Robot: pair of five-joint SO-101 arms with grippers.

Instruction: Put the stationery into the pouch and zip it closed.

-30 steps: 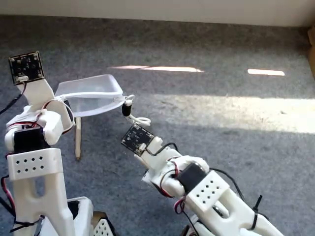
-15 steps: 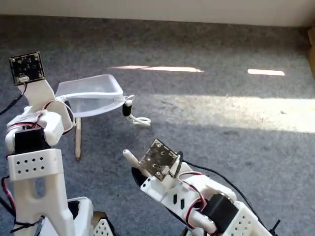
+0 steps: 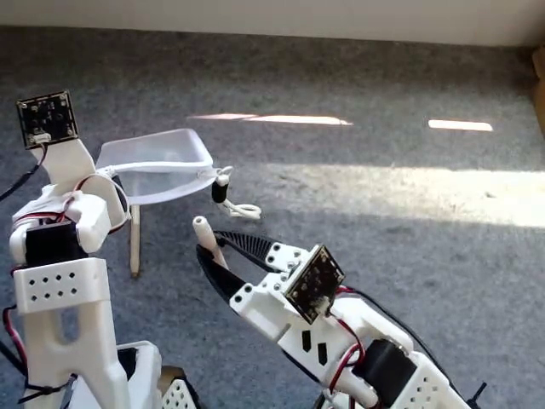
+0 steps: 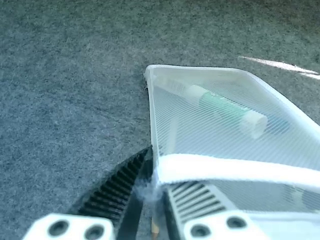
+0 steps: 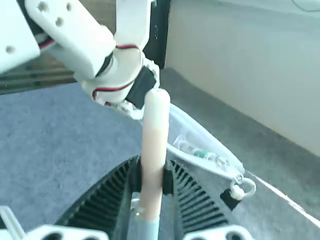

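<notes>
White mesh pouch [image 4: 192, 142], open, holds perhaps a green-banded marker [image 4: 220, 106]

The right hand [image 5: 151, 172] has its black ribbed fingers [image 5: 112, 192] clamped around a cream-coloured pen [image 5: 154, 135]. The pen stands pretty much straight up out of the grip, rounded end pointing away from the camera, with a pale blue section close to the lens. Past it is a see-through mesh pouch [image 5: 200, 145] with a few bits inside, one of them greenish. A zip pull [image 5: 239, 191] with a small white ring and a black tab dangles off its far end. The pouch's other end meets the other arm [image 5: 100, 45], white with red and black wires. Grey carpety surface [image 5: 55, 145] underneath, pale wall [image 5: 240, 65] behind.
</notes>
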